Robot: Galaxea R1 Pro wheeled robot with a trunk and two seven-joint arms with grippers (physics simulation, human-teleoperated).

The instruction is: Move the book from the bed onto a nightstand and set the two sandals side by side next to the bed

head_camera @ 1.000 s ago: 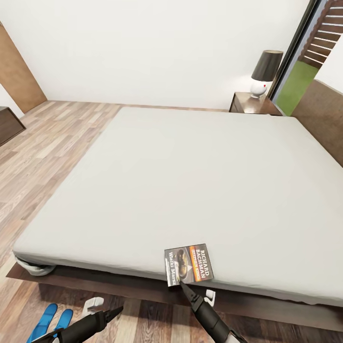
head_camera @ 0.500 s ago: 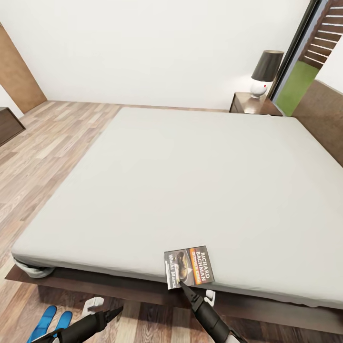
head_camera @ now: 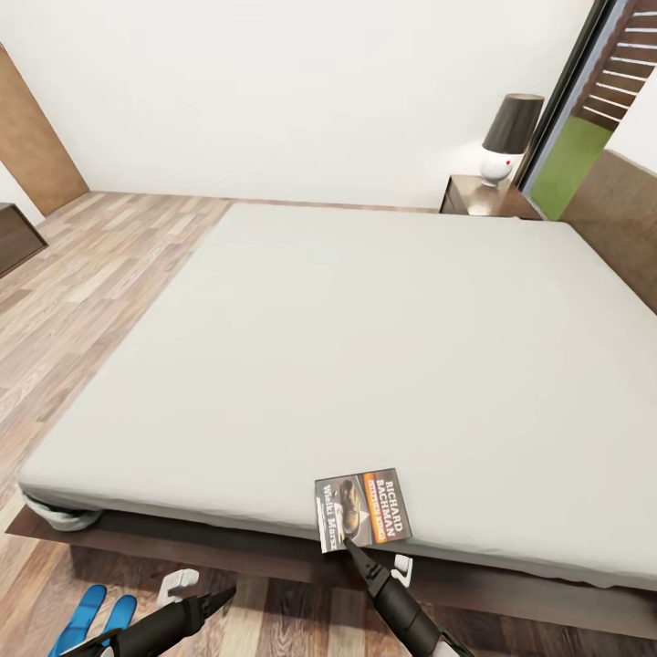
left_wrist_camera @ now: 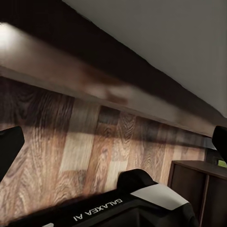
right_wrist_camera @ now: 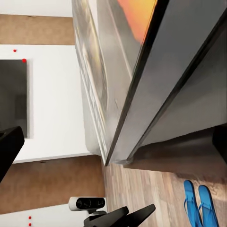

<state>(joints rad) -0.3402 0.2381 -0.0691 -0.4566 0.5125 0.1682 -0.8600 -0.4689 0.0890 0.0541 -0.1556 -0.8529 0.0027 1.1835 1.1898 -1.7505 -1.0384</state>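
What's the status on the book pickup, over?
Right gripper at book's near edge, grasp unconfirmed. Left gripper open, low, idle. Book overhangs bed. Sandals paired on floor.

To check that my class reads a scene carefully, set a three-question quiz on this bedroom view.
1. True or false: the book lies on the nightstand.
2. The sandals lie: A on the bed, B on the floor, C on the nightstand?
3. Fill in: a ___ stands on the nightstand.
Key: 1 false, it lies at the bed's near edge, by the right hand; 2 B; 3 lamp.
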